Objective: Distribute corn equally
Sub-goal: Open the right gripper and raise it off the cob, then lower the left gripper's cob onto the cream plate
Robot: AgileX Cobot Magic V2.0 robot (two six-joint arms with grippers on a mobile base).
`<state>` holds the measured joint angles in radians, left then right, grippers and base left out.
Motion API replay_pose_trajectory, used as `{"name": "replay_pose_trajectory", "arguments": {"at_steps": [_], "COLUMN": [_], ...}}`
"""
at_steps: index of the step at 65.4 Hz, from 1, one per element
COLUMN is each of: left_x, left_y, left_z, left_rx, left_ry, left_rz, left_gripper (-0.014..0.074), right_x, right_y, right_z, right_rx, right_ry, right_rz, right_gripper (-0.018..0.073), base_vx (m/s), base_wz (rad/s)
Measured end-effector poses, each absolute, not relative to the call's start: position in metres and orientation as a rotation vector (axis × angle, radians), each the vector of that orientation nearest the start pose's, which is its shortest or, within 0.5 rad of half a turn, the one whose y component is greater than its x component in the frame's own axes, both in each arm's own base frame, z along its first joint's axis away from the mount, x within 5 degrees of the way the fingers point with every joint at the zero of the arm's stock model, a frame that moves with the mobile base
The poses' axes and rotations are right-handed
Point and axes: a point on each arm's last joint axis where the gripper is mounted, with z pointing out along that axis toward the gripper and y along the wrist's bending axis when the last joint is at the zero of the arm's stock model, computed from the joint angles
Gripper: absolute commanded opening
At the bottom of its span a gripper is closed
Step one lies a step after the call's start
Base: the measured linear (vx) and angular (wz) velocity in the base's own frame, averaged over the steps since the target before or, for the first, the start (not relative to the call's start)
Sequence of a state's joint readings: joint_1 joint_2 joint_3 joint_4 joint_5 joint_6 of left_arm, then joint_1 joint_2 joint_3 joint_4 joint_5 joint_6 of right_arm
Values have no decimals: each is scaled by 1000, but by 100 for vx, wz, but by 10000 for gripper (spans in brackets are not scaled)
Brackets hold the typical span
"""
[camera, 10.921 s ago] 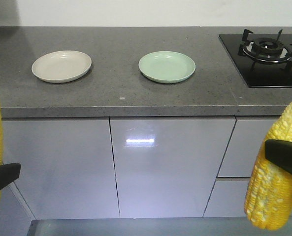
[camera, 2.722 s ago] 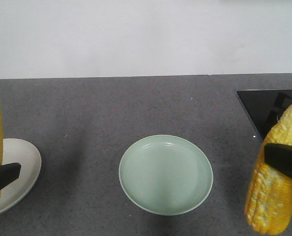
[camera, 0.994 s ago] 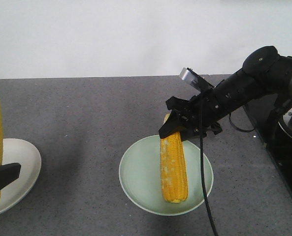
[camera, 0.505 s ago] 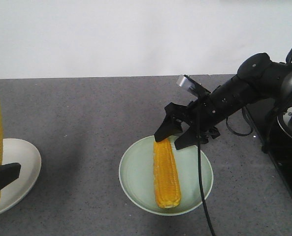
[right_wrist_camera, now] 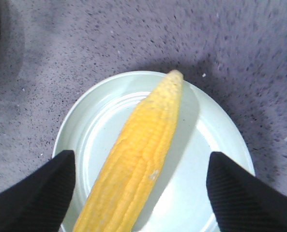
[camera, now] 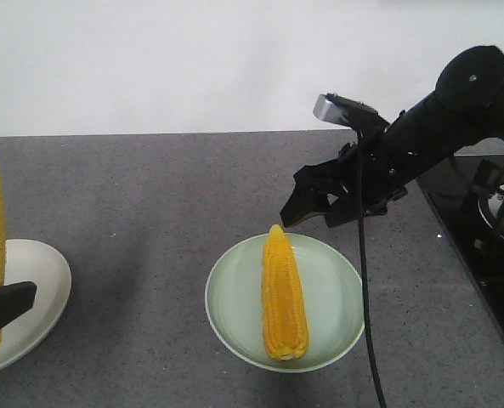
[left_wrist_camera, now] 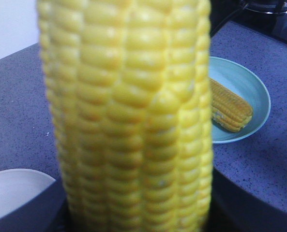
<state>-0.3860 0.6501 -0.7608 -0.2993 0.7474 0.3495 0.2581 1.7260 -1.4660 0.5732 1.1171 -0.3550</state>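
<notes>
a golden corn cob has just been released onto the green plate, below the right gripper, whose fingers are spread and lifted clear. a paler cob is pinched in the left gripper above the white plate. no writing is seen.

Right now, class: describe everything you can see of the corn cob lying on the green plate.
The corn cob is husked, deep golden yellow with neat kernel rows, tapering to a pointed tip. It lies flat and lengthwise across the pale green plate, the tip reaching the far rim. Only the plate touches it; the right gripper hangs open above, apart.
</notes>
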Motion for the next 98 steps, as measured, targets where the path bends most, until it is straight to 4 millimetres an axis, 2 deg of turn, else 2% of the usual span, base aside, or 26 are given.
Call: {"name": "replay_pose_trajectory", "arguments": {"at_steps": [9,15,30,42,55,66,85,98], "left_x": [102,102,102,102,102,102,103,121], "left_y": [-61,-61,-61,-61,-61,-61,-60,-57], "left_z": [351,351,351,351,351,351,350,339], "left_rx": [652,652,651,651,651,651,642,561], "left_ry": [2004,2004,2004,2004,2004,2004,2014,2125], "left_rz": [-369,-369,-369,-369,-369,-370,-352,-250], "left_gripper": [244,244,244,244,244,244,244,244], "right_x": [301,276,221,194,178,174,173,172], "right_y": [147,151,144,127,109,102,100,100], "right_z": [333,345,356,351,335,324,322,322], "right_rx": [-683,-709,-743,-716,-677,-676,-683,-684], "right_ry": [2555,2469,2294,2281,2320,2351,2378,2380], "right_rz": [596,538,479,449,352,275,260,258], "right_gripper": [546,546,546,542,523,505,503,503], "base_vx": [0,0,0,0,0,0,0,0], "base_wz": [0,0,0,0,0,0,0,0]}}
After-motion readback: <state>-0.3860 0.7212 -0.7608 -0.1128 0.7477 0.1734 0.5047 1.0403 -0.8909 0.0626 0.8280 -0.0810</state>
